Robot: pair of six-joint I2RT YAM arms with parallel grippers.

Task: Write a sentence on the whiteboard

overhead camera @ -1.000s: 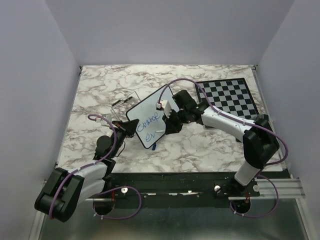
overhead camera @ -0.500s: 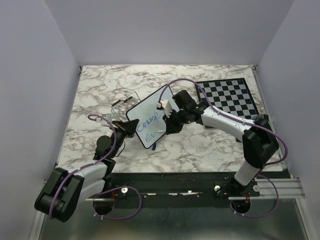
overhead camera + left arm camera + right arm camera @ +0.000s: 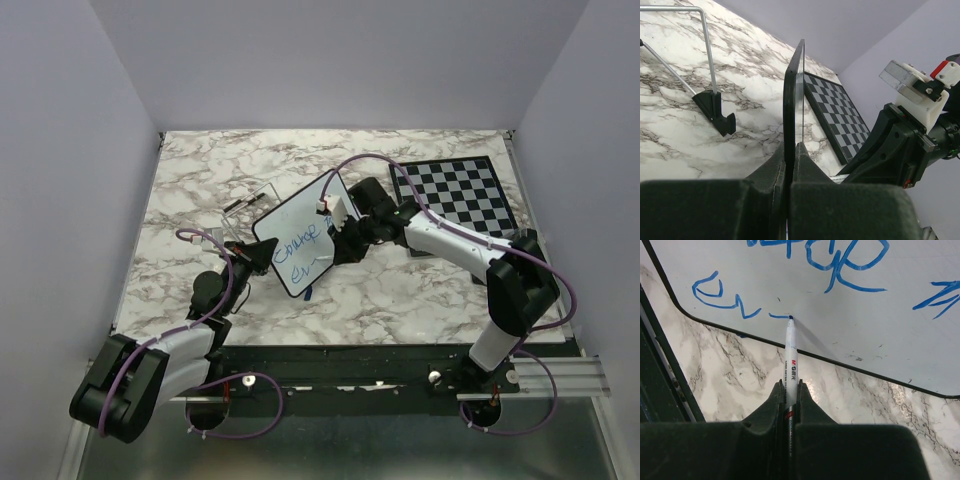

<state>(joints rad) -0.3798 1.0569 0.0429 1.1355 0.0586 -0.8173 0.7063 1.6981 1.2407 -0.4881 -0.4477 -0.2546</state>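
**Right fingers**: clamped on a white marker. The barrel runs straight out between them, and its blue tip touches the whiteboard low on the written face.

**Left fingers**: pressed together on the whiteboard's edge. The board shows edge-on here and stands steeply off the marble tabletop. Whether its lower corner rests on the tabletop cannot be told.

**Whiteboard, position:** held up between the two arms, with the written face turned to the right arm.

**Sentence**: blue and unfinished. There is one word on the upper line, then more lettering after a gap. The lower line has a few letters and a short dash that ends at the marker tip.

**Step in hand (judged):** writing the second line, mid-stroke.

**Next move (judged):** carry the tip sideways along that line into the blank white, with steady contact while the left fingers brace the board.

**Edges:** the whiteboard's black frame runs close beneath the tip, so there is little room to drift downward. The upper word lies just above.

**Open room:** bare white beyond the tip, up to the upper line's further lettering near the far edge.

**Surroundings:**
- Wire stand with a black foot, behind the whiteboard's back face and apart from it.
- Chessboard, flat on the tabletop on the written-face side and well apart from the whiteboard.
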